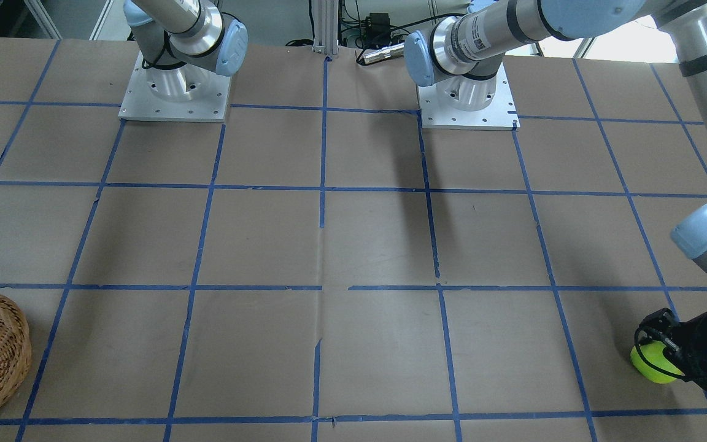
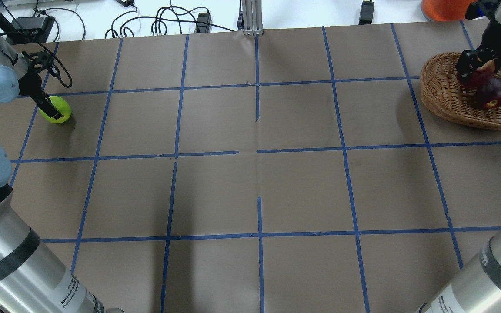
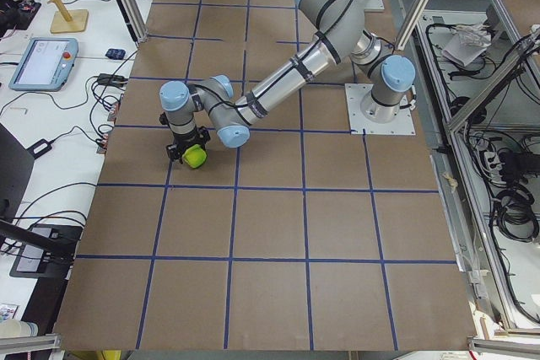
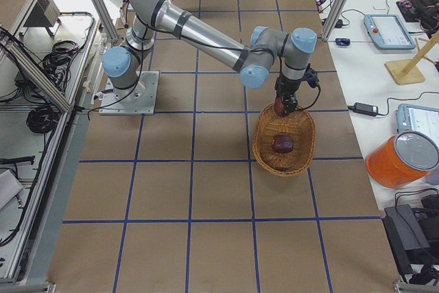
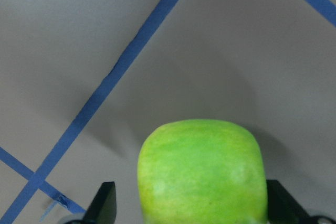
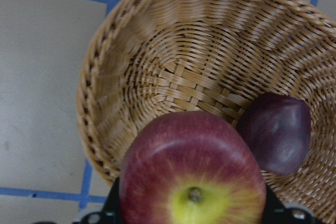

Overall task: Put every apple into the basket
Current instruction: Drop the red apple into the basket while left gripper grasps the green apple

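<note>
The yellow-green apple rests on the table at the far left, and it also shows in the front view. My left gripper is open around it; in the left wrist view the apple sits between the fingers, with a small gap at one finger. My right gripper is shut on the red apple and holds it just above the wicker basket. The dark maroon apple lies inside the basket.
An orange container stands off the table beside the basket. Cables and power supplies lie along the far edge. Tablets sit on the side bench. Blue tape lines grid the brown table.
</note>
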`<state>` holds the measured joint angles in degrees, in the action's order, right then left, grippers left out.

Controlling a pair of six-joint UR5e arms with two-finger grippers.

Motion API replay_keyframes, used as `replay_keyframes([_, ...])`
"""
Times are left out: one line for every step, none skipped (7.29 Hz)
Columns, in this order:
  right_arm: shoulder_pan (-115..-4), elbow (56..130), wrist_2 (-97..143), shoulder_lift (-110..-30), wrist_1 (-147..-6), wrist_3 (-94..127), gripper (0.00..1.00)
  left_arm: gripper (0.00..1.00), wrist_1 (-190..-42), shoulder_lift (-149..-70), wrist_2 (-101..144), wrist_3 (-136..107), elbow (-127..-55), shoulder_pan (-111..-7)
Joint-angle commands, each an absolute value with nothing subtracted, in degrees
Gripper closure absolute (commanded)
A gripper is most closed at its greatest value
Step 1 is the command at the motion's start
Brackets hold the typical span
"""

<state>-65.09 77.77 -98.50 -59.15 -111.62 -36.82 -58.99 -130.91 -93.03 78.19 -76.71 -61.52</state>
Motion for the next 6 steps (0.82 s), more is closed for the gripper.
replay_keyframes([-63.11, 78.48, -97.31, -56.69, -113.38, -37.97, 0.56, 1.0, -63.85, -128.78, -92.99, 68.37, -76.9, -62.48])
replay_keyframes([-63.02, 78.49, -97.21, -56.34, -113.47, -38.06, 0.01, 1.0, -69.81, -126.06, -92.29, 56.28, -77.6, -63.45])
replay_keyframes([-63.02, 77.79, -97.56, -55.29, -113.21, -37.8, 0.0, 1.0, -74.4, -122.29, -88.89, 44.24, -79.0, -65.72])
replay_keyframes([-63.02, 77.0, -97.56, -56.07, -111.64, -37.71, 0.0, 1.0, -76.36, -119.3, -88.42, 30.03, -81.36, -69.4])
replay_keyframes([-63.37, 74.9, -97.38, -57.73, -108.4, -37.79, 0.0, 1.0, -76.55, -116.48, -87.29, 21.36, -84.61, -73.35])
replay_keyframes([-64.33, 71.49, -97.21, -57.83, -105.67, -37.88, 0.0, 1.0, -76.03, -114.11, -84.4, 12.57, -89.95, -77.22])
